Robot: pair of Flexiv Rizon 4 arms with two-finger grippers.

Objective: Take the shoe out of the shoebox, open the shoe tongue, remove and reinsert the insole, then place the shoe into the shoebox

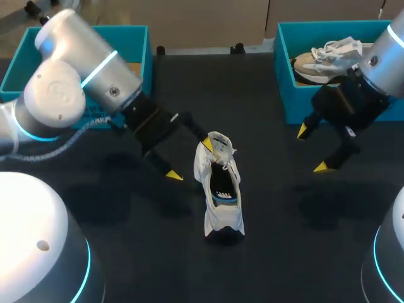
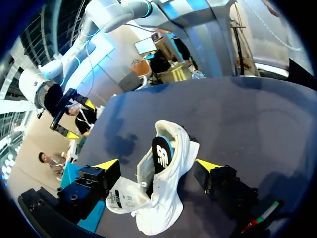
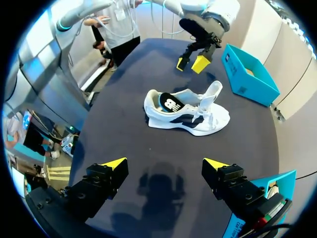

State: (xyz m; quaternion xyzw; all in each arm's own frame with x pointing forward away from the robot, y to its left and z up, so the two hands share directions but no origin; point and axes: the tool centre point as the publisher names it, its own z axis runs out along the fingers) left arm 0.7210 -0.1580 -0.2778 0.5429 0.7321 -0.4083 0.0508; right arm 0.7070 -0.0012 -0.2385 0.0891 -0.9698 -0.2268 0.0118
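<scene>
Mid-counter: a white mesh sneaker with loose white laces (image 1: pixel 221 189), out of its box and resting on the dark matte counter (image 1: pixel 284 240). Long axis near to far, heel toward the near edge, laced front and raised white tongue (image 1: pixel 218 144) toward the far side. Inside the opening, a black insole with a white logo (image 1: pixel 222 184), its heel end lifted up toward the collar.

Just left of the shoe's far end: the left gripper (image 1: pixel 189 161), coming in from the far left. Fingers spread wide, nothing clamped. One yellow tip right at the tongue, touching or just beside it, too close to tell; the other tip well off to the near left. From the left wrist, shoe lying between the spread fingers, tongue end closest and heel pointing away.

Well to the right of the shoe: the right gripper (image 1: pixel 313 149), raised above the counter, fingers wide apart and empty. From the right wrist, shoe seen side-on ahead, clear of both tips.

At the far left, an open teal cardboard shoebox (image 1: pixel 95 28). At the far right, a second teal cardboard shoebox (image 1: pixel 284 76) holding a beige-and-white sneaker (image 1: pixel 325 60).

Judged from this layout: left arm the nearer one, already at the tongue; tongue opening or insole removal probably the step in hand.
</scene>
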